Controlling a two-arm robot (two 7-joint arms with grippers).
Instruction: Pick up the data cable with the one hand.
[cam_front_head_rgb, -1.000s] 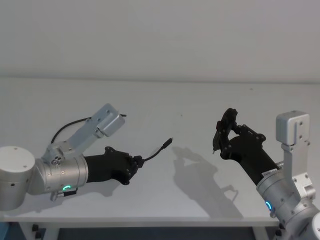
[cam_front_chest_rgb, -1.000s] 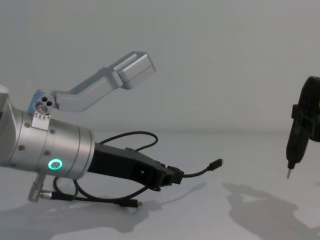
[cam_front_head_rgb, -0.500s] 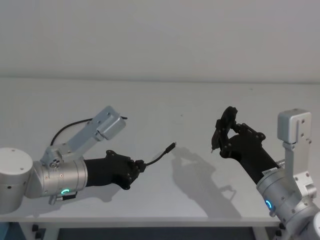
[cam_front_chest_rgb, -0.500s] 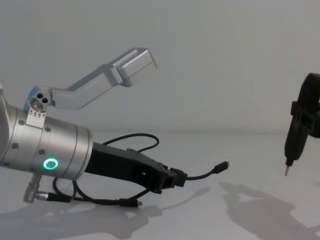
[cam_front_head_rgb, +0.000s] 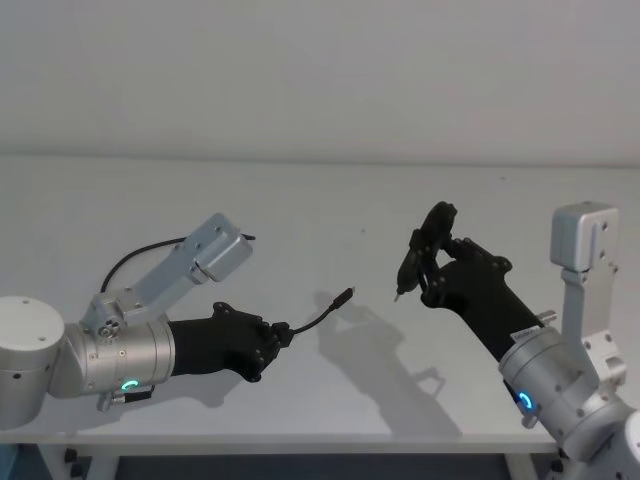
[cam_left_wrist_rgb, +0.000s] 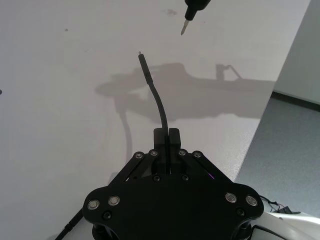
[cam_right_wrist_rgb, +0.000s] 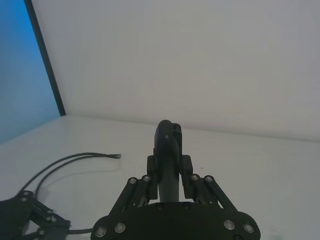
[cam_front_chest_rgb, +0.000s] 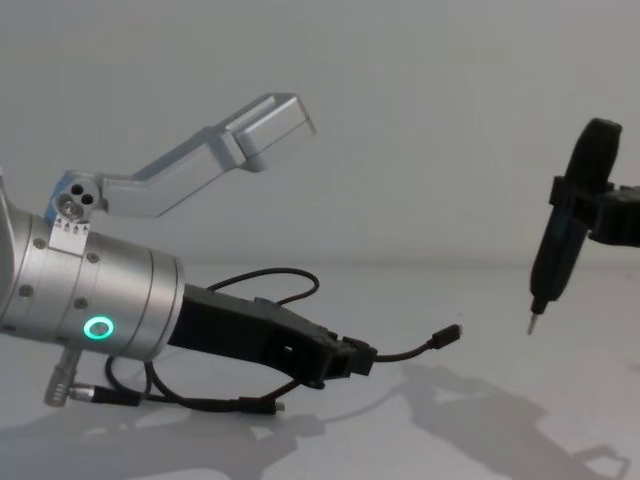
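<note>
Nearest us, our left gripper (cam_front_head_rgb: 272, 340) reaches forward low over the white table (cam_front_head_rgb: 330, 200), clenched on the data cable (cam_front_chest_rgb: 400, 351) a short way back from one plug. In the chest view that free end arcs up and forward from the closed fingers (cam_front_chest_rgb: 345, 358), its small plug (cam_front_chest_rgb: 448, 333) held clear of the tabletop, while the rest of the cord trails back under our left arm in loose loops on the table, with the other plug (cam_front_chest_rgb: 268, 405) lying flat. Farther out and to the right, our right gripper (cam_front_head_rgb: 428, 262) hovers above the table, grasping a black tool with a thin metal tip (cam_front_chest_rgb: 562, 235) that points downward near the raised plug, apart from it.
</note>
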